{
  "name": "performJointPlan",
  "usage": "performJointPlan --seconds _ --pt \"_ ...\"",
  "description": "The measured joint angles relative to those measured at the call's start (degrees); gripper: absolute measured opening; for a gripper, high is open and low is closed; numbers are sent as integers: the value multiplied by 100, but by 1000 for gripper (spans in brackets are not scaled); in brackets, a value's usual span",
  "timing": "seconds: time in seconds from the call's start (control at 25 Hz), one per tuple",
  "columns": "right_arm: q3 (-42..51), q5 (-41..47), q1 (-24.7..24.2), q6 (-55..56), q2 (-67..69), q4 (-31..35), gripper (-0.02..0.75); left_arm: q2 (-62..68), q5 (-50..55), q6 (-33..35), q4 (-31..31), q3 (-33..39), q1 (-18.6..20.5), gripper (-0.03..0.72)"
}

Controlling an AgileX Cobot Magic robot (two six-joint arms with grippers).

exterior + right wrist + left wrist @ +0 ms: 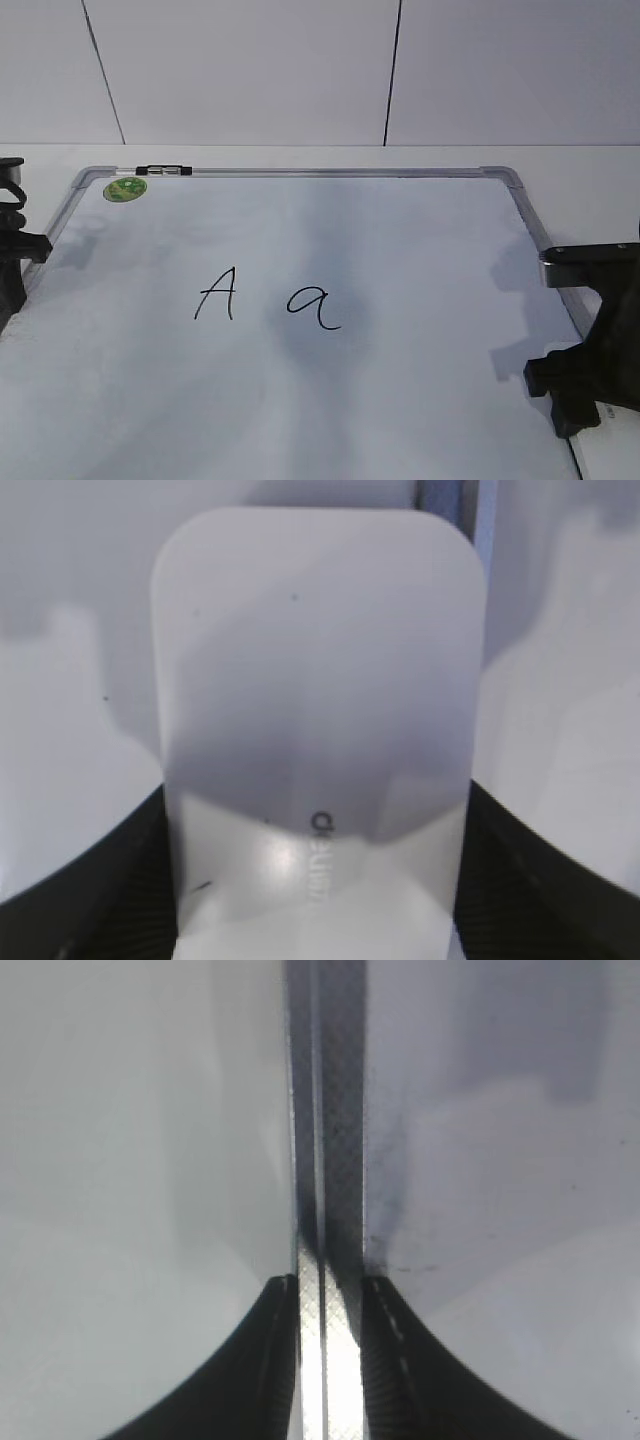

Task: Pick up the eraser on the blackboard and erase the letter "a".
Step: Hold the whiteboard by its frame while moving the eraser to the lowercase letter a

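Note:
The blackboard point(420, 230) is a white board with a grey frame lying flat. The letter "a" point(313, 306) is written at its middle. The eraser point(315, 650), white and glossy with grey lettering, sits between the jaws of my right gripper point(315, 800), which press on both its sides. In the exterior view the right gripper point(565, 385) is at the board's right edge and partly hides the eraser. I cannot tell whether the eraser is lifted. My left gripper point(328, 1285) is shut on the board's left frame point(325, 1160), at the far left of the exterior view point(15, 250).
A capital "A" point(217, 293) stands just left of the "a". A black-and-silver marker point(163, 171) lies on the board's top frame, next to a round green sticker point(125, 188). A white wall rises behind the table.

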Motion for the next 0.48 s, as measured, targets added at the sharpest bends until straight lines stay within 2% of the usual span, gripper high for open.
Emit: performJointPlan --seconds 0.48 --pt "-14 54 0 12 -317 10 522 0 0 0 34 0 0 151"
